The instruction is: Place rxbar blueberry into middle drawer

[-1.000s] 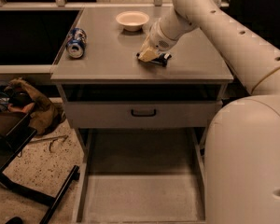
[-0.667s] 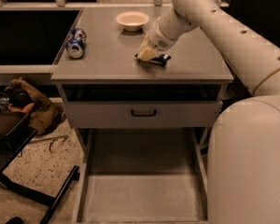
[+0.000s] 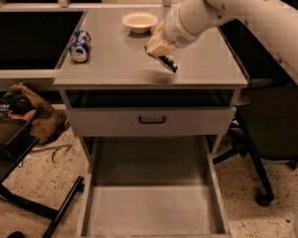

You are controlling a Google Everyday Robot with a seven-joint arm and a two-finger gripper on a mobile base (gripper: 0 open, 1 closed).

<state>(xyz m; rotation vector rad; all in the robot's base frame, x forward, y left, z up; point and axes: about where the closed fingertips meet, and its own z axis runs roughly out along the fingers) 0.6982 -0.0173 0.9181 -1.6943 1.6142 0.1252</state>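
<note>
1. Drawer [image 3: 151,209]: a wide, shallow grey metal tray with low side walls and a plain flat floor is standing pulled out at the bottom of the view, nearest the camera. Nothing is lying on the floor that shows.

2. Drawer front [image 3: 114,122]: a grey panel is sitting shut above the tray, carrying a small black handle [image 3: 152,119] at its middle.

3. Top [image 3: 114,66]: the flat grey cabinet surface is bearing items 6 and 7.

4. Bar [image 3: 170,65]: a small flat snack bar in a dark blue wrapper is showing only its lower end, with a fleck of white on it, and is jutting down and to the right out of the gripper. It is tilting over the front right part of the top, well back from the open drawer, with a soft shadow lying on the surface below it (whether it is touching the top, I cannot tell).

5. Gripper [image 3: 164,58]: it is hanging from the white arm that is coming in from the upper right. Its pale jaws are clenching the bar's upper part.

6. Can [image 3: 80,45]: a blue soda can is lying on its side near the top's left edge, well apart from the bar.

7. Bowl [image 3: 139,21]: a small pale bowl is sitting upright at the back of the top, just behind the gripper.
</note>
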